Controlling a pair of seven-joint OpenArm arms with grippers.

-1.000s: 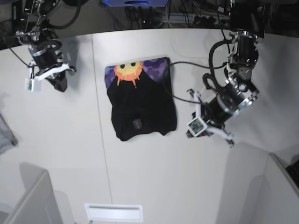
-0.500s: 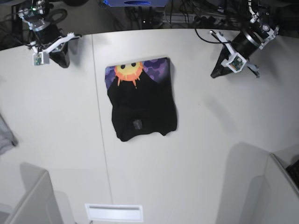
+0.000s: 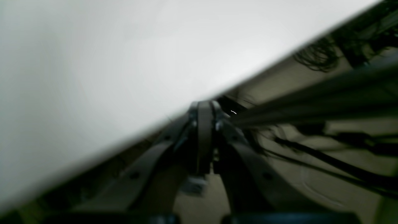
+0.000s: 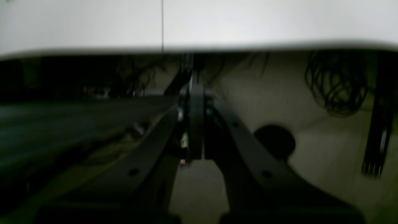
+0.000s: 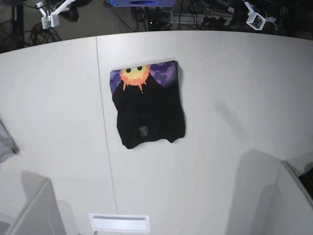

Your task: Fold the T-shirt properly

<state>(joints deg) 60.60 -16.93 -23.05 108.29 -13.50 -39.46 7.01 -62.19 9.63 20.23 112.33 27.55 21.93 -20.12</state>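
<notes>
Black cloth T-shirt [image 5: 149, 107] with sun-face print lies folded mid white table [image 5: 234, 161], nothing touching it. My left tool [image 3: 204, 109] and right tool [image 4: 196, 90] are both clenched, empty, still moving beyond the far edge. I read the fold as done.

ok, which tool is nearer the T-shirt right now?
Roughly even, the right slightly nearer. Right tool is past the table's far edge, up-left of the T-shirt; left tool up-right. Neither touches it.
</notes>
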